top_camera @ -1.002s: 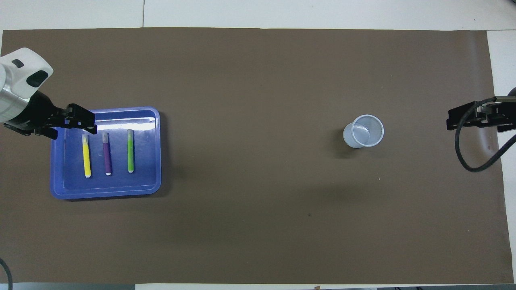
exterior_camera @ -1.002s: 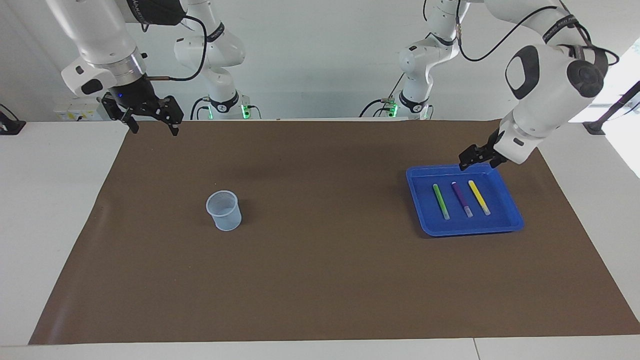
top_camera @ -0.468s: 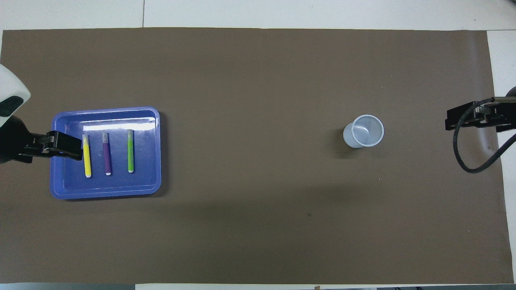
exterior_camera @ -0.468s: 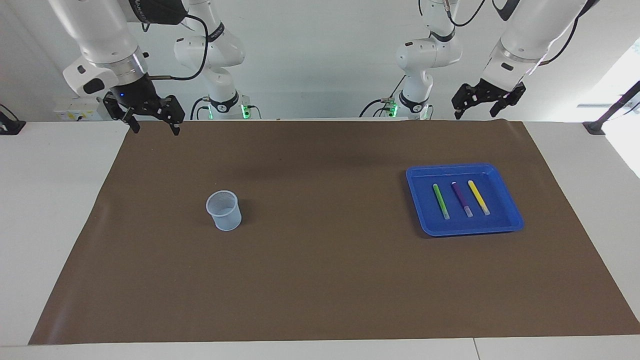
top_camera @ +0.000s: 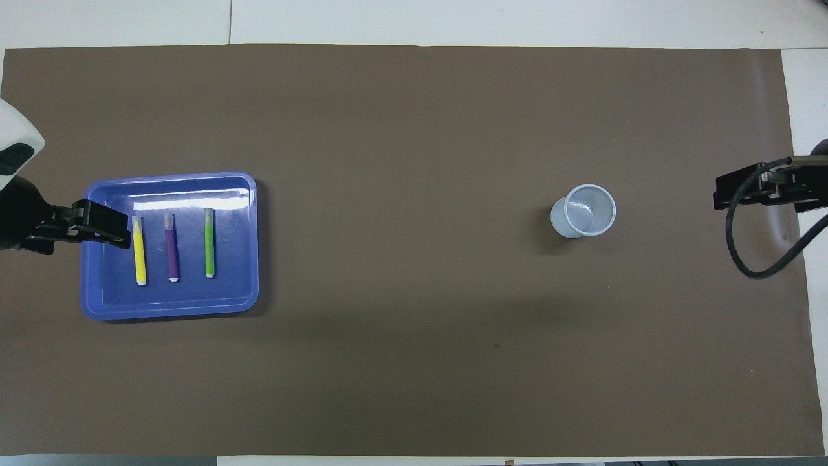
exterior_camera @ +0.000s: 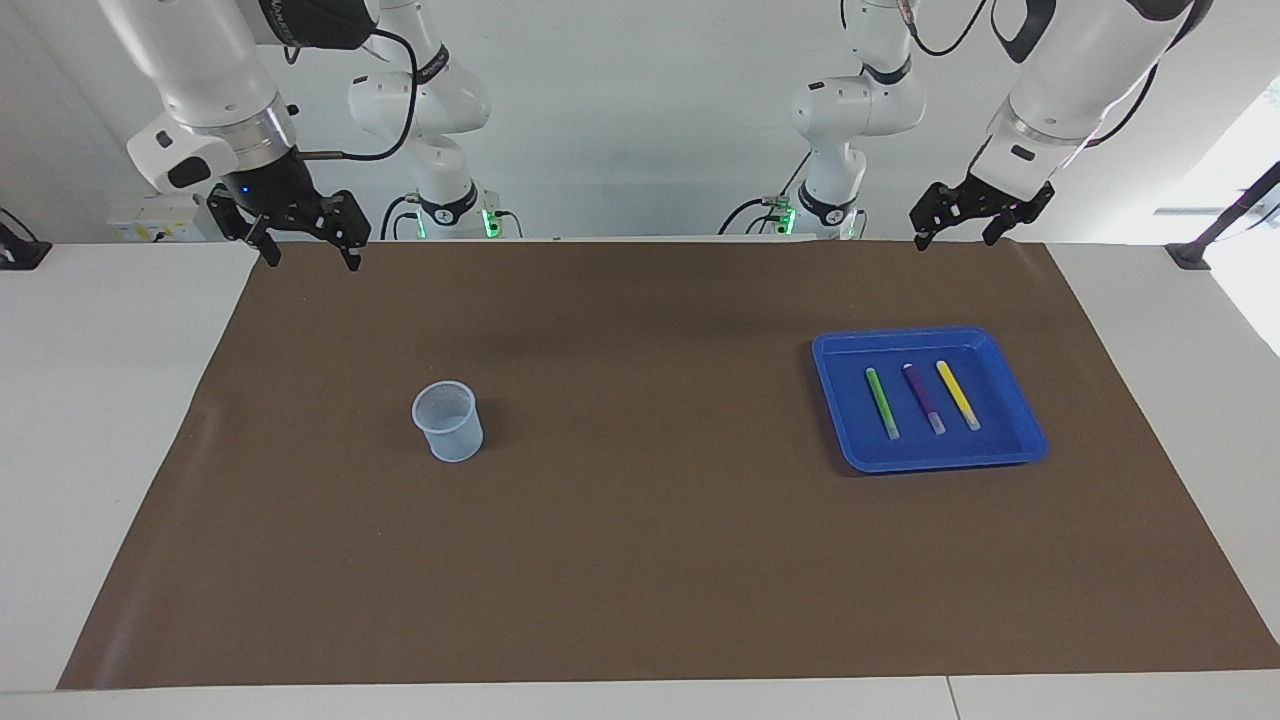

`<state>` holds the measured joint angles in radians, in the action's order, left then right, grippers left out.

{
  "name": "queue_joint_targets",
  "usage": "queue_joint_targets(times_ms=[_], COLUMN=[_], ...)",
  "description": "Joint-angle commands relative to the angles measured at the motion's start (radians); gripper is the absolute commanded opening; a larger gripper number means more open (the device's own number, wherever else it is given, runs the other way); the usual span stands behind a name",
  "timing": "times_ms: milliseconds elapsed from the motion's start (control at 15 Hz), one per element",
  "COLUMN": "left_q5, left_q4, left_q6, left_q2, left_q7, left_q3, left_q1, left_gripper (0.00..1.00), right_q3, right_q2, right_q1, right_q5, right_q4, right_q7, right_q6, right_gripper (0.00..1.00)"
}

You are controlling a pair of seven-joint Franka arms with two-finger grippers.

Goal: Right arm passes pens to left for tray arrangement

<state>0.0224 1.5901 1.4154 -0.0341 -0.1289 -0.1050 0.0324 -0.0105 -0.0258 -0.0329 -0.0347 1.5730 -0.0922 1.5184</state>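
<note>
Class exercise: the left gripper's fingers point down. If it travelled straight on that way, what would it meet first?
Probably the blue tray. In the facing view the left gripper hangs open, apparently high above the blue tray; depth is uncertain.

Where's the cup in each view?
Facing view: cup stands on the brown mat toward the right arm's end, left of centre in the picture.
Overhead view: cup sits right of centre.
Shared landmark: blue tray at the left arm's end.
</note>
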Motion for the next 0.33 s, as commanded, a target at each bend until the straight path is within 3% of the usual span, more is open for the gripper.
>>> queue_joint_targets(times_ms=[0, 267], left_q5=[0.011, 0.014], left_q4=[-0.044, -0.032], left_q6=[-0.027, -0.021], left_q2=[0.019, 0.006], left_q7=[-0.008, 0.003], left_q3=[0.021, 0.016], left_q1=[0.021, 0.014], left_gripper=[1.0, 1.0], right_q3=[0.01, 0.01], right_q2=[-0.014, -0.016], right_q1=[0.007, 0.007], right_q5=[-0.02, -0.02], right_q4=[0.016, 0.019], right_q7=[0.005, 0.005], right_q6=[0.006, 0.006], right_gripper=[1.0, 1.0])
